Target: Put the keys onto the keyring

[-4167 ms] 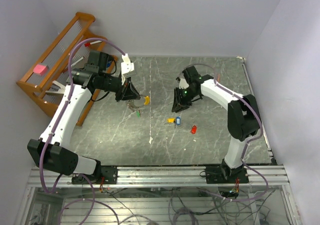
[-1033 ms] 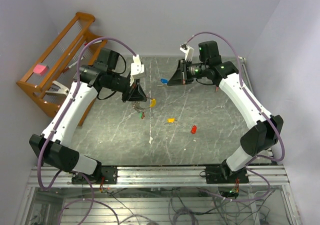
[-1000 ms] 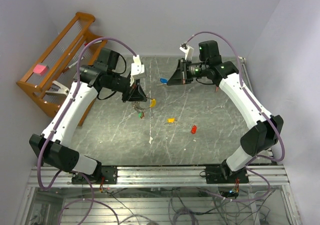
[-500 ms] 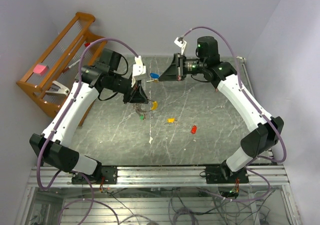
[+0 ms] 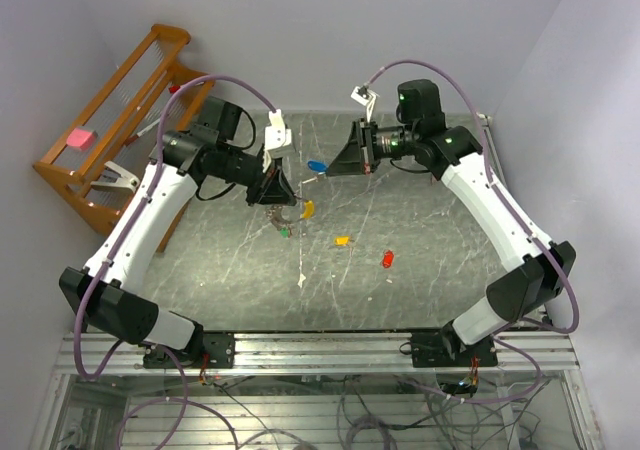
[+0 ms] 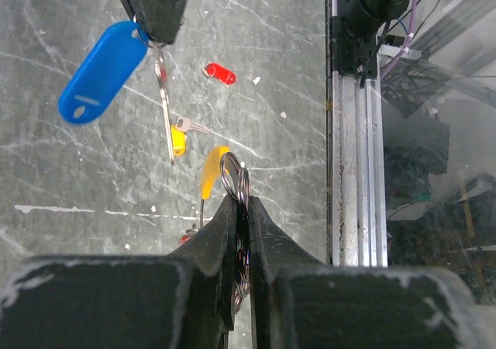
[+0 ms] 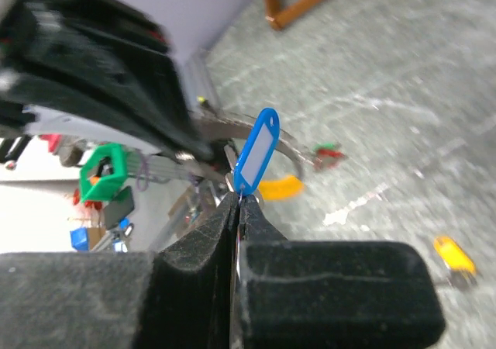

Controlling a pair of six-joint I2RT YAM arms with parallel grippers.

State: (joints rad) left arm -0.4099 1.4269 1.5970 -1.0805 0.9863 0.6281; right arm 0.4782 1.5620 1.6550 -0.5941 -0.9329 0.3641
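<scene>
The desk (image 5: 430,270) was dark grey, veined white. A blue key (image 6: 103,83), red key (image 6: 219,74) and orange-yellow key (image 6: 178,139) showed; the keyring (image 6: 236,182) was silvery, its banana piece (image 6: 211,171) yellow.

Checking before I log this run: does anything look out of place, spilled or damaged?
Nothing stands out. The left gripper pinches the keyring, the right gripper holds the blue-tagged key up near it, and the yellow key and red key lie loose on the table, not yet threaded. Only a white scrap lies near them.
</scene>
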